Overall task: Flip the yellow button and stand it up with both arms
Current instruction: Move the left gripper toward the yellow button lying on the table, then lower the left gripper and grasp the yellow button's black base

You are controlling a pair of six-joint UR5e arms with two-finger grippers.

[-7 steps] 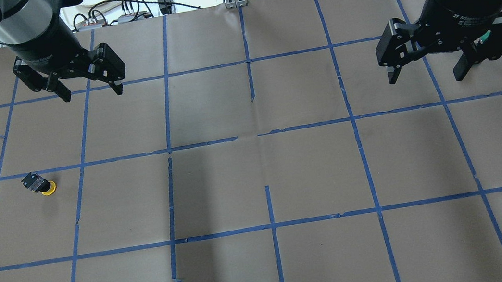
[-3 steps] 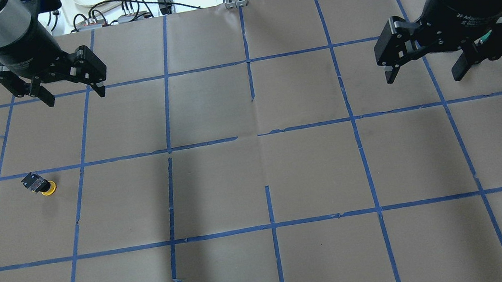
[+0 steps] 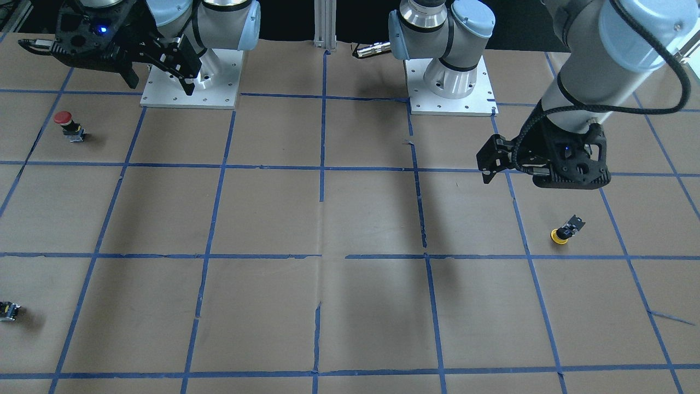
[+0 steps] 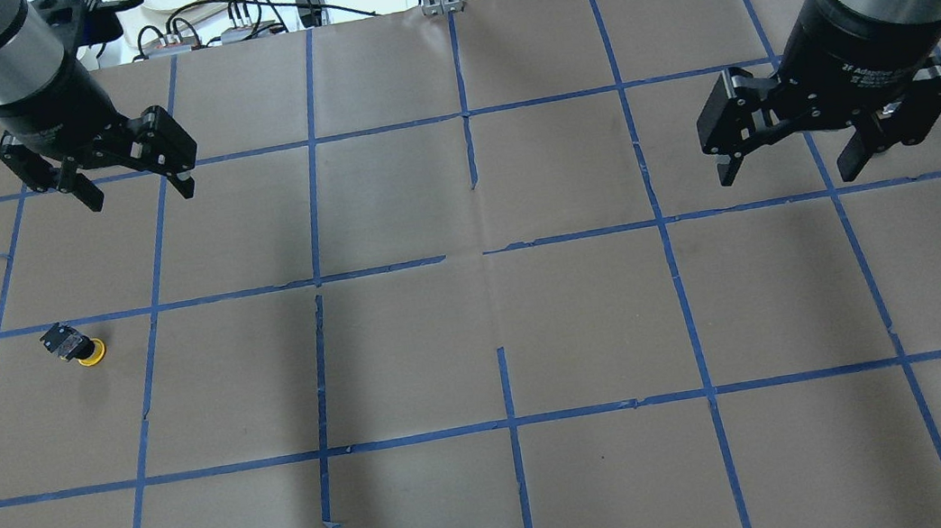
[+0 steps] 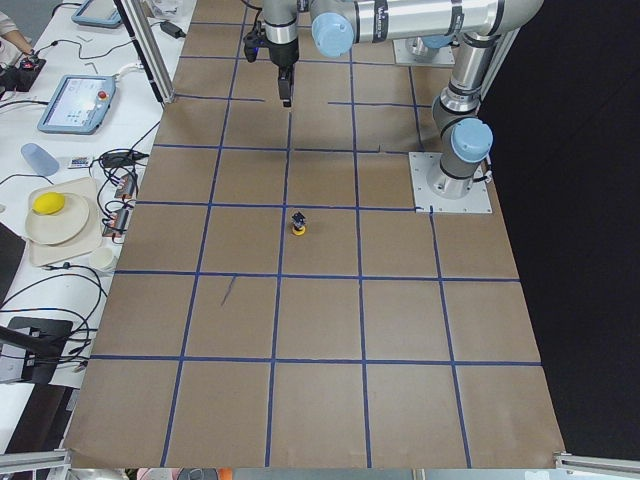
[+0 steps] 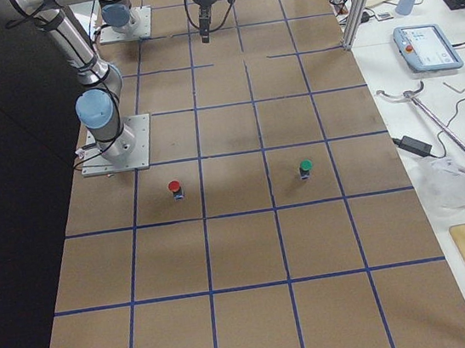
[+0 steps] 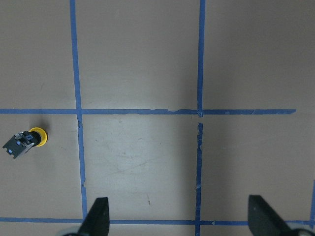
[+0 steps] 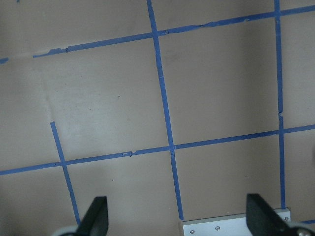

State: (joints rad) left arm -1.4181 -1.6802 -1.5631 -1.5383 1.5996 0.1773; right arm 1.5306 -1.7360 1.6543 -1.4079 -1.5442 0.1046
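Even bright light, soft shadows, sharp

Table (image 4: 587, 321) is brown with a blue tape grid (image 4: 421, 439); yellow button (image 4: 74, 344) has a black-grey body; red button (image 3: 68, 125), green button (image 6: 305, 168).

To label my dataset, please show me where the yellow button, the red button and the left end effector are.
yellow button (image 4: 90, 352), overhead view, yellow cap.
red button (image 3: 62, 116), front-facing view, red cap.
left end effector (image 4: 141, 198), overhead view, midway between fingertips.
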